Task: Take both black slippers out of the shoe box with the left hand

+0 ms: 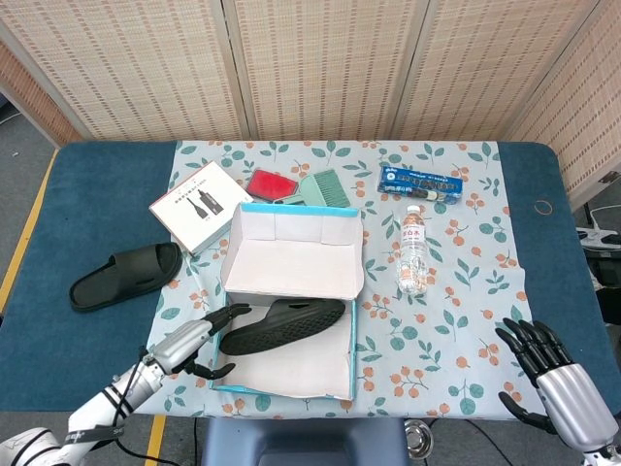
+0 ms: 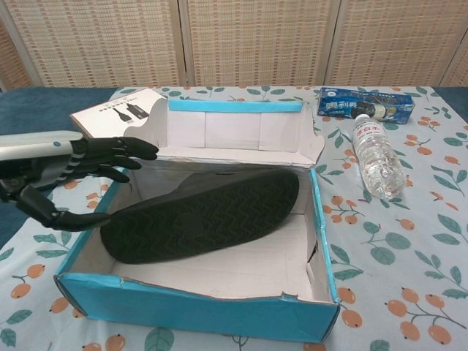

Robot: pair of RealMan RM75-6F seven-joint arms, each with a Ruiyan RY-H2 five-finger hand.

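We've got one slipper [image 1: 126, 276] out, left of shoe box [image 1: 221, 335]; 2nd slipper [image 1: 282, 325] inside, left hand [image 1: 190, 341] open w/ fingers spread at box's left wall.
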